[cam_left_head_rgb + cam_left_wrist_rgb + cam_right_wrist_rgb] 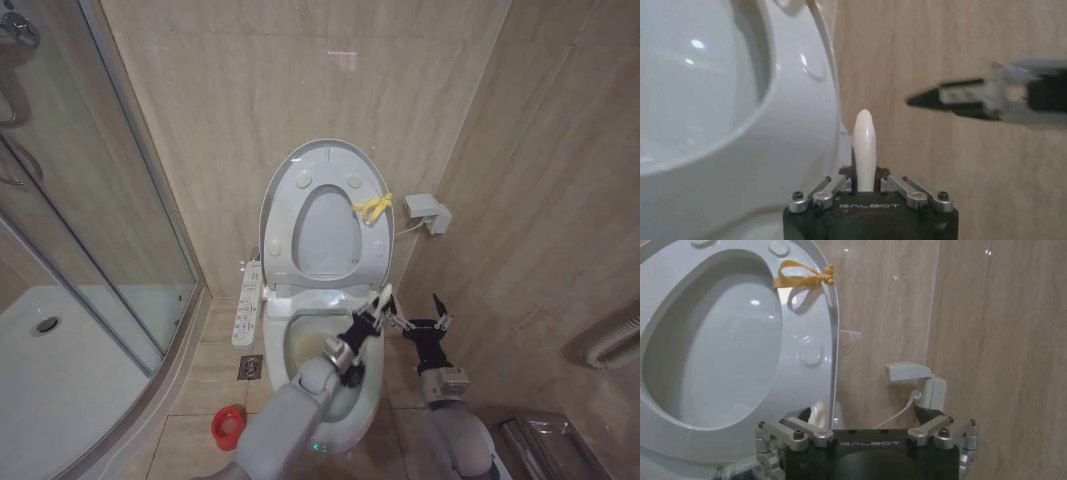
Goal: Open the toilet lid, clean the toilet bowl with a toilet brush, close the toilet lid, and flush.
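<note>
The toilet lid (325, 232) stands upright against the wall with the seat ring (300, 190) raised in front of it; a yellow tie (373, 207) hangs at its right edge. Below lies the toilet bowl (303, 338), brown-stained inside. My left gripper (366, 325) hovers over the bowl's right rim, shut on the white handle of the toilet brush (383, 298); the dark bristle head shows partly, just right of my arm. In the left wrist view the handle (865, 145) sticks up from the left gripper (865, 181). My right gripper (425, 312) hangs open and empty, just right of the toilet.
A red holder cup (229, 427) sits on the floor left of the toilet. A glass shower enclosure with a white tray (70, 380) fills the left. A control panel (247, 302), a floor drain (250, 367) and a wall box (428, 212) flank the toilet.
</note>
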Controlling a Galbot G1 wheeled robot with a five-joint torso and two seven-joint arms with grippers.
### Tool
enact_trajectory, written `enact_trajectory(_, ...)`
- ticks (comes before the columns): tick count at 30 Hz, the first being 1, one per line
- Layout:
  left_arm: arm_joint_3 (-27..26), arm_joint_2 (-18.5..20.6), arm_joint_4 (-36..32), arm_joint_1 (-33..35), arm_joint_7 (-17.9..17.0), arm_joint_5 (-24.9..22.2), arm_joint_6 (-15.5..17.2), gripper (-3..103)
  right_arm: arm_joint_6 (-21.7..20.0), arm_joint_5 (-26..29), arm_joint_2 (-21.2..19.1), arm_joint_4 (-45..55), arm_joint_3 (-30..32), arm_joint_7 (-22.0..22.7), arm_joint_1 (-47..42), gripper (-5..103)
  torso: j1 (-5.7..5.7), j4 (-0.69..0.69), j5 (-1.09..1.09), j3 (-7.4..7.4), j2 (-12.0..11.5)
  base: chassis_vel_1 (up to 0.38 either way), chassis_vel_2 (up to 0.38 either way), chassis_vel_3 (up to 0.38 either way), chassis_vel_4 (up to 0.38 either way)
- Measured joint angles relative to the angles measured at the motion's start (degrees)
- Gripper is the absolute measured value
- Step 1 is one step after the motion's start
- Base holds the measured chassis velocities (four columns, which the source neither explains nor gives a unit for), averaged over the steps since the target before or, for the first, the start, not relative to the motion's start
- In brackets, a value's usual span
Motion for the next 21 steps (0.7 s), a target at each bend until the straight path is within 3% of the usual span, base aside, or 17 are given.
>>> enact_trajectory(7, -0.40, 0.23, 2.28, 2.60, 0.41, 1.83, -0.34, 19, 0.00, 0.00, 0.01, 0.00, 0.00, 0.00, 0.00, 100, 0.00, 0.01, -0.01, 0.01, 0.00, 0.000, 0.000, 0.000, 0.000)
enact_trajectory(16, -4.63, 4.47, -2.77, 8.24, 0.37, 5.62, -1.51, 19, 0.00, 0.00, 0.00, 0.00, 0.00, 0.00, 0.00, 100, 0.00, 0.02, -0.01, 0.00, 0.00, 0.000, 0.000, 0.000, 0.000)
enact_trajectory(21, -7.76, 8.76, -9.14, 13.77, 0.08, 7.32, -1.90, 19, 0.00, 0.00, 0.00, 0.00, 0.00, 0.00, 0.00, 100, 0.00, 0.00, -0.01, 0.00, 0.01, 0.000, 0.000, 0.000, 0.000)
